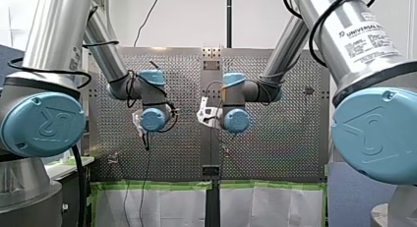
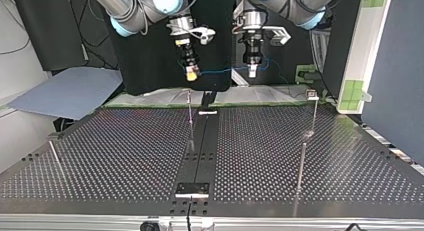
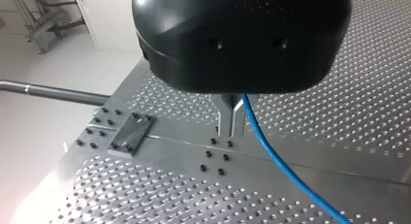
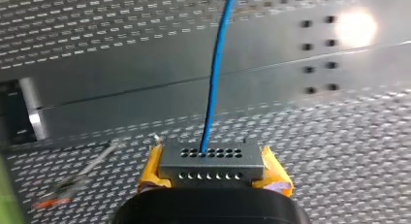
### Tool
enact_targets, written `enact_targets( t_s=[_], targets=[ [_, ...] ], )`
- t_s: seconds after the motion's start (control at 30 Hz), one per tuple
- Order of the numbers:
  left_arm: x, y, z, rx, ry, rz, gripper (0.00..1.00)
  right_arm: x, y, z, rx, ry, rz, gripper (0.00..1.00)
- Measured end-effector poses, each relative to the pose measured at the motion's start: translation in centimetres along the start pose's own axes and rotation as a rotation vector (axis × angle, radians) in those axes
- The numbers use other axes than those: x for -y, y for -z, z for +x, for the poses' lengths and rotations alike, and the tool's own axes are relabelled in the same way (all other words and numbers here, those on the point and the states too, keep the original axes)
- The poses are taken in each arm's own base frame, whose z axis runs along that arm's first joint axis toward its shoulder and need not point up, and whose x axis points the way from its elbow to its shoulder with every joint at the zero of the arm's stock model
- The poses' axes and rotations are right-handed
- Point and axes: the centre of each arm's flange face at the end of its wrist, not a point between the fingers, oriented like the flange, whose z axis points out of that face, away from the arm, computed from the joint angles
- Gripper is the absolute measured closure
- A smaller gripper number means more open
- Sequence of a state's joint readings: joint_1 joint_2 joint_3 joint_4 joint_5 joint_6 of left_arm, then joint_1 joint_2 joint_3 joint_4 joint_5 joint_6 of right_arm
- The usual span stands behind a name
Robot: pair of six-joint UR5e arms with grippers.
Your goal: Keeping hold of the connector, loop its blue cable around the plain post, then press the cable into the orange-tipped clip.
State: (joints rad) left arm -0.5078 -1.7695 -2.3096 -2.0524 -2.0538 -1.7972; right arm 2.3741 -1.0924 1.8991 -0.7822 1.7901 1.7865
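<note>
The grey connector, a small block with rows of round holes, is clamped between the yellow pads of my right gripper. Its thin, smooth blue cable is pinched by the metal fingers of my left gripper, above the middle strip of the shiny holed table.

Front, top opposed — wrists near table

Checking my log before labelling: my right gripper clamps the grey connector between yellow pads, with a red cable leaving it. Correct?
No: the cable is blue, not red, as the right wrist view shows. The right gripper does clamp the connector between yellow pads.
</note>
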Motion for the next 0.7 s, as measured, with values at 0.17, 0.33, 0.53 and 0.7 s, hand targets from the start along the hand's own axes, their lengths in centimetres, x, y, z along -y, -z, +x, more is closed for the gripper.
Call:
enact_targets(
  t_s=[0.17,0.33,0.53,0.7],
  targets=[
    [-0.1,-0.2,-1.9,0.008,0.006,-0.013,1.00,0.4,-1.0,3.5,-0.037,-0.011,0.002,1.00],
    [-0.2,-0.4,-3.7,0.017,-0.002,-0.029,1.00,0.9,-1.3,6.8,-0.062,-0.022,0.004,1.00],
    [-0.2,-1.0,-6.3,0.043,0.012,-0.058,1.00,1.3,-1.1,10.5,-0.082,-0.033,0.015,1.00],
    [0.4,-2.3,-9.6,0.087,0.035,-0.071,1.00,1.6,-1.3,13.9,-0.112,-0.036,0.025,1.00]
  ],
)
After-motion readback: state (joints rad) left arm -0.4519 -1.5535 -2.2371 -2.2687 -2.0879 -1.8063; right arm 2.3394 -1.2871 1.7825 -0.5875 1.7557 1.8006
